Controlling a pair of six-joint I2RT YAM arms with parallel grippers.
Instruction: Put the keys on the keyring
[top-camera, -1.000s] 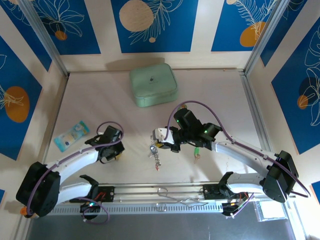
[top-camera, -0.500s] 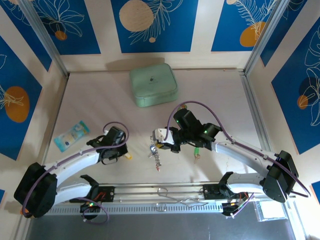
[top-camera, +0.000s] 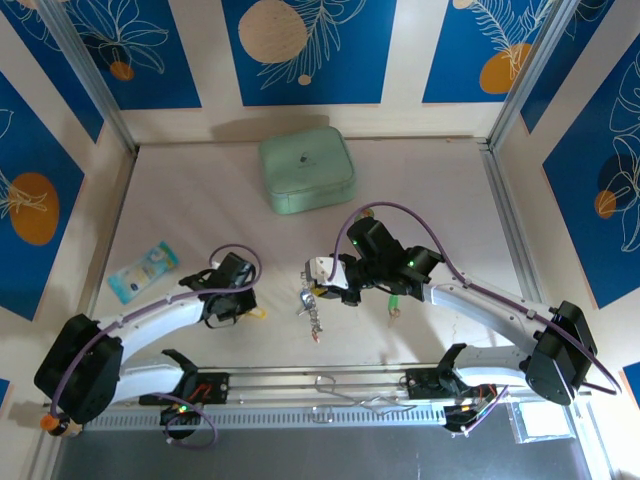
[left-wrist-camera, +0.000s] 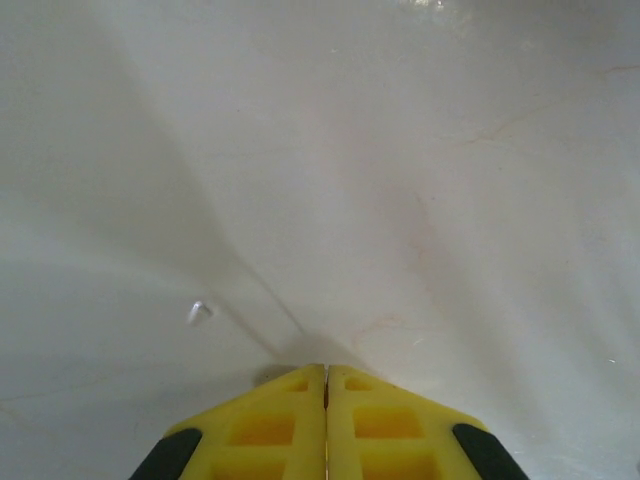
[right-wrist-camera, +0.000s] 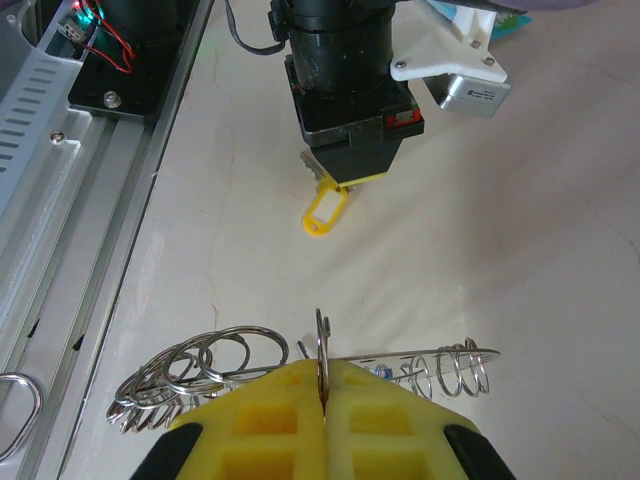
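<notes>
Keyring (right-wrist-camera: 322, 345): pinched upright between the closed pads of my right gripper (right-wrist-camera: 323, 400). Its loose rings fan out to the left of the fingertips and its wire coil to their right, all well above the table (right-wrist-camera: 520, 250). This hand has not moved over the last second. Yellow key (right-wrist-camera: 325, 212): straight ahead of the right gripper and well apart from the ring, its plastic head poking out from under the tip of my left gripper (right-wrist-camera: 352, 178). Left gripper: pads pressed shut. The left wrist view shows no gap and nothing visible between them, so I judge the key not pinched but lying on the table under the tip. Meaning for the task: the key and ring are still apart, and threading has not yet begun. Mint-green case (top-camera: 307, 172): far beyond both grippers, nothing touching it.
</notes>
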